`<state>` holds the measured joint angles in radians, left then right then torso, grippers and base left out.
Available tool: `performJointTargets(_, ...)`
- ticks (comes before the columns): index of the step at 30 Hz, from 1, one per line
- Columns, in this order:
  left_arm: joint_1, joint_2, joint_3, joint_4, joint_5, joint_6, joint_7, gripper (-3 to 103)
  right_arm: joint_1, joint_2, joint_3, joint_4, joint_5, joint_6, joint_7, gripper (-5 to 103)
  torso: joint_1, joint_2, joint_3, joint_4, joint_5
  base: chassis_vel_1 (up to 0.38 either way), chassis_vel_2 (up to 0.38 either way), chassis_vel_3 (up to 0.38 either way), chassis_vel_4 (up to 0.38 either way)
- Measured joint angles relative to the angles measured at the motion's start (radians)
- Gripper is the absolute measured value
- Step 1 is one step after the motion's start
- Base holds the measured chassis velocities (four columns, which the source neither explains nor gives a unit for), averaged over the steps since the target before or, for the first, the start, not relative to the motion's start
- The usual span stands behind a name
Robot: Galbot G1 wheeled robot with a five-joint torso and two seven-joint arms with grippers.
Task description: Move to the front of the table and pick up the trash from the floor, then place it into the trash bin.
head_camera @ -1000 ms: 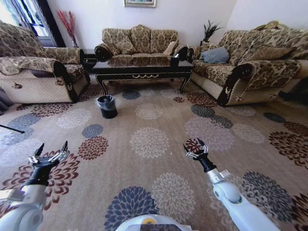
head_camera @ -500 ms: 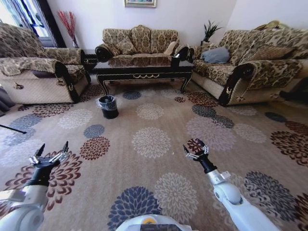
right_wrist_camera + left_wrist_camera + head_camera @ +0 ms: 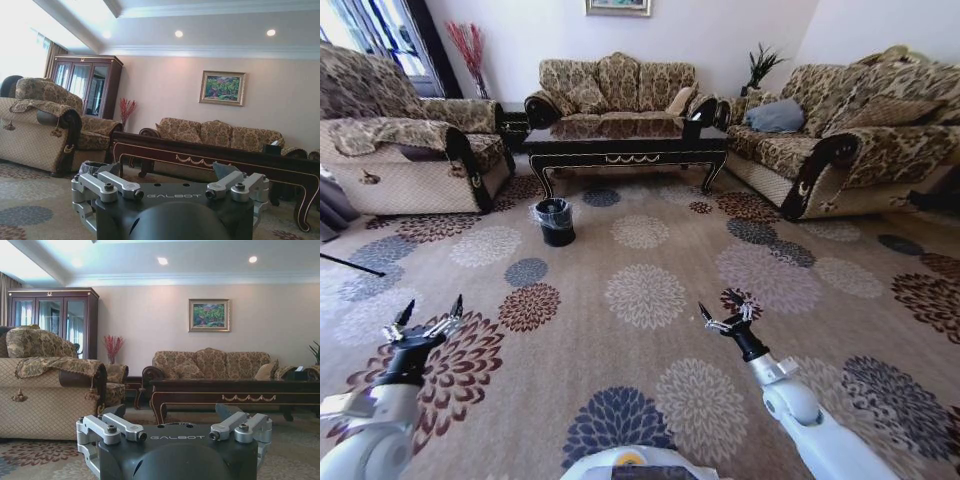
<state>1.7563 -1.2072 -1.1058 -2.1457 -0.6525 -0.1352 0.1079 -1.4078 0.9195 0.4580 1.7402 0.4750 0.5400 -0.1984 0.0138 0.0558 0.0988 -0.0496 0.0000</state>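
Note:
The long dark brown table [image 3: 625, 145] with gold trim stands far ahead, in front of the back sofa; it also appears as the table [image 3: 235, 390] and the table [image 3: 200, 155]. On the carpet a little in front of its left end sits the small black trash bin [image 3: 555, 221] with a clear liner, and the bin's rim [image 3: 90, 166] peeks from behind a finger. I cannot make out the trash on the patterned carpet. My left gripper [image 3: 433, 305] [image 3: 176, 436] hangs open low at the left. My right gripper [image 3: 725, 312] [image 3: 172, 194] hangs open low at the right, both empty.
Patterned sofas flank the room: one at the left [image 3: 400, 150], one at the back [image 3: 615, 85], one at the right [image 3: 850, 140]. A thin dark rod [image 3: 345, 265] lies on the floor at the far left. Open flowered carpet [image 3: 640, 295] stretches between me and the table.
The whole head view has shifted: table and bin now sit slightly further right than before, so the camera has moved. Both arms hold the same open pose.

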Motion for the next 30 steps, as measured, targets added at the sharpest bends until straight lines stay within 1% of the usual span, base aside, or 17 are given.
performJointTargets(5,-0.006,0.002,0.001,0.008,0.0,0.0,0.0,100,0.003,0.0,-0.001,-0.006,-0.003,-0.001,-0.001,100,0.0,0.0,0.0,0.0002,-0.0004,0.0,0.0,0.0,0.0)
performJointTargets(7,-0.008,0.003,0.001,0.01,0.0,0.0,0.0,100,0.007,0.0,-0.007,-0.009,-0.004,-0.002,-0.003,100,0.0,0.0,0.0,0.0003,0.0002,0.0,0.0,0.0,0.0)
performJointTargets(13,-0.01,0.006,0.0,0.012,-0.003,0.002,-0.001,100,0.015,0.002,-0.019,-0.017,-0.006,-0.003,-0.004,100,0.0,0.0,0.0,0.0003,0.0,-0.008,0.004,0.008,-0.009)
performJointTargets(23,-0.006,-0.003,0.002,0.015,0.003,0.002,-0.001,100,0.02,0.0,-0.042,-0.017,-0.004,0.003,-0.008,100,0.0,0.0,0.0,0.0002,-0.0001,-0.081,0.092,0.081,-0.085)
performJointTargets(30,0.001,-0.006,0.001,0.016,0.008,-0.001,-0.001,100,0.018,0.002,-0.043,-0.026,-0.012,0.016,-0.016,100,0.0,0.0,0.0,0.0002,0.0001,-0.005,0.025,0.017,-0.011)
